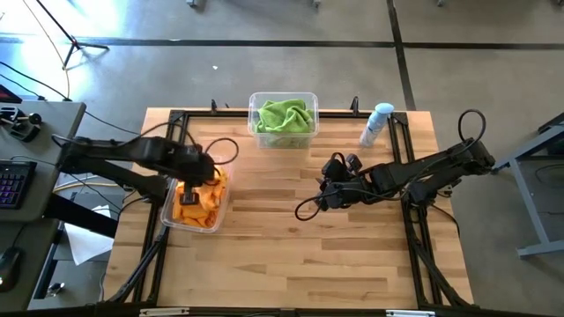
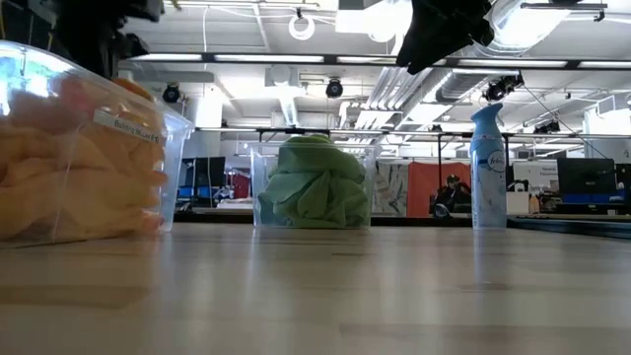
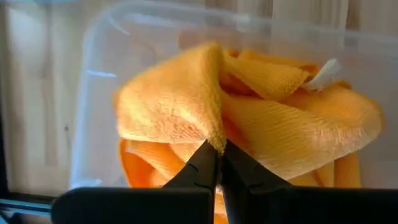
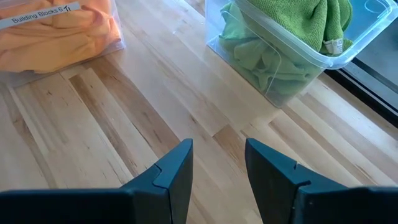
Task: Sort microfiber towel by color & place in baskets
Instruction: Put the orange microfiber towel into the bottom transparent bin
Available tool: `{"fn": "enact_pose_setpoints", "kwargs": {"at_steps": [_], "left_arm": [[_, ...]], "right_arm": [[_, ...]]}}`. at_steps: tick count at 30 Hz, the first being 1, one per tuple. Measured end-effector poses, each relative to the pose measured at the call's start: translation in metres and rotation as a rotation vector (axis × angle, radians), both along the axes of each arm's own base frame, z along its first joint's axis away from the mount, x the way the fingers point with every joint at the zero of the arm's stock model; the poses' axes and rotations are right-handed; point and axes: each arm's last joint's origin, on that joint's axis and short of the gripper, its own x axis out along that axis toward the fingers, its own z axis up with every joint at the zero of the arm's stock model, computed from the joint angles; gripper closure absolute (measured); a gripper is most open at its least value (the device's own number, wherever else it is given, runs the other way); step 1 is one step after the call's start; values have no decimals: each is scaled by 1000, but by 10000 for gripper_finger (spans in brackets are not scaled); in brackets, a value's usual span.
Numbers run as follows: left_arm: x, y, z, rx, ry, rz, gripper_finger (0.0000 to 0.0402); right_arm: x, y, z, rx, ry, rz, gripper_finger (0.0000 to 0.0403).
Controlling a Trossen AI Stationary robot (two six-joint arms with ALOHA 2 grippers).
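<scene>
A clear bin (image 1: 167,210) at the table's left holds several orange-yellow towels (image 1: 199,201); it shows near in the low view (image 2: 79,148). My left gripper (image 3: 219,163) stands over this bin, shut on the top orange towel (image 3: 186,99). A second clear bin (image 1: 284,99) at the far middle holds lime green towels (image 1: 285,116), also in the right wrist view (image 4: 292,31). My right gripper (image 4: 219,168) is open and empty above the bare table centre (image 1: 330,189). My left gripper pinches a raised fold (image 3: 217,140) of the top orange towel between its two shut fingers, coming from above. The towel's rest lies slack on the other orange towels inside the bin.
A pale blue-capped spray bottle (image 1: 377,123) stands at the far right beside the green bin, upright in the low view (image 2: 488,168). Black frame rails (image 1: 414,220) run along the table's sides. Bare wood lies in the middle and near part of the table (image 1: 291,264).
</scene>
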Motion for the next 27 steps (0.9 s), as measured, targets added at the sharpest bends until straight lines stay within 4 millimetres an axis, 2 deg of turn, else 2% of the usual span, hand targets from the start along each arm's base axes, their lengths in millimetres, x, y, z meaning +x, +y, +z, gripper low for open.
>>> {"fn": "enact_pose_setpoints", "kwargs": {"at_steps": [6,14,17,21,27], "left_arm": [[-13,1,22,16,-111,9,401],[-15,0,23,-87,-147,178,401],[-13,0,22,-92,-144,190,396],[-12,0,21,-101,-138,213,369],[-8,0,15,-98,-111,219,300]], "right_arm": [[0,0,0,0,0,0,261],[0,0,0,2,-2,-3,261],[0,0,0,0,-1,-1,261],[0,0,0,1,-1,-1,261],[0,0,0,2,-2,-3,261]]}}
